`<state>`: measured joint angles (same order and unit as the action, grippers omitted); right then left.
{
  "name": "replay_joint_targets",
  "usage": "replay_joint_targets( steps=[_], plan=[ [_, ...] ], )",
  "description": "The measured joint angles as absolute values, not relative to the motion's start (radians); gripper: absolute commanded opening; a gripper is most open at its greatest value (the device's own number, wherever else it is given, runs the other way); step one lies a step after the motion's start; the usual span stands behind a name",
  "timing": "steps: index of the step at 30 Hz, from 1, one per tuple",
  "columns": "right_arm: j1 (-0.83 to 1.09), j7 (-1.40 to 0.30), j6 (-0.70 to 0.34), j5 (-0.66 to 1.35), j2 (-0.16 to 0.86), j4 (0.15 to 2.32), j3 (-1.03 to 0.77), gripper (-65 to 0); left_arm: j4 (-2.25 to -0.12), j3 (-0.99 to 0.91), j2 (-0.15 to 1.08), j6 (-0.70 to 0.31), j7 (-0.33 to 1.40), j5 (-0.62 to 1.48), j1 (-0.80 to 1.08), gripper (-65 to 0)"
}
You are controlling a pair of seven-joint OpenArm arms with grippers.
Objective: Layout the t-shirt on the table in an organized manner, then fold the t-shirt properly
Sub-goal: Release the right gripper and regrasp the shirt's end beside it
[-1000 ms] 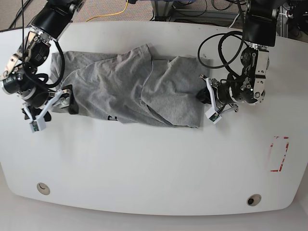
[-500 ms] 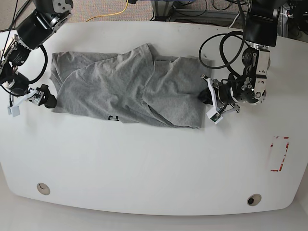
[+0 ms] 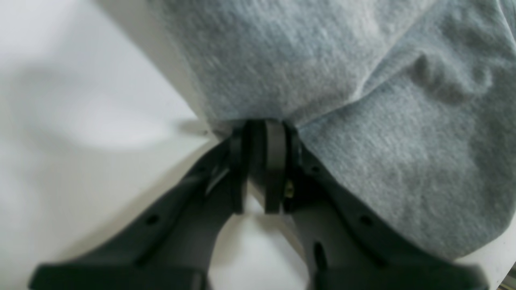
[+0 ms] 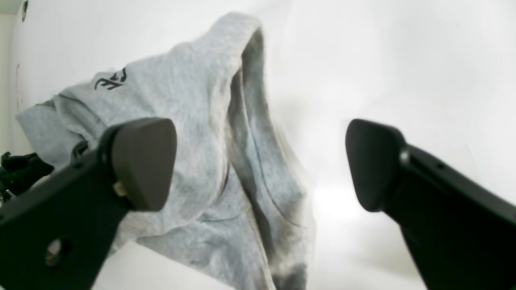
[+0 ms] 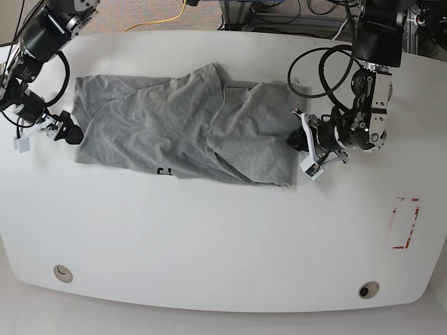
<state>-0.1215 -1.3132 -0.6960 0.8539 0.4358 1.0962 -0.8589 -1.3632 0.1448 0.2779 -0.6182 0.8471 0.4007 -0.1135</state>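
A: In the base view, where was the t-shirt (image 5: 181, 125)?
B: Crumpled across the desk (image 5: 223, 237).
A: The left wrist view?
B: The left tool (image 3: 264, 133) pinched the grey hem.
A: The right wrist view?
B: The right tool (image 4: 262, 161) stood wide, holding nothing, beside the shirt.

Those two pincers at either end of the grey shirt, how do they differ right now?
The left pincer is shut, nipping the t-shirt at its edge; the right pincer gapes wide and holds nothing. The left one touches the cloth, while the right one sits just off the shirt's other end. Both hang low over the white table, with dark fingers.
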Motion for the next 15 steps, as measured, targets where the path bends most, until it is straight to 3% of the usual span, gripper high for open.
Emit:
replay_joint_targets(
  steps=[15],
  plan=[
    [-0.090,-1.242,-0.700,0.888,0.384,1.106,-0.760,0.0,-1.365,0.145,0.278,-0.618,0.848,0.397,-0.113,-59.4]
  ],
)
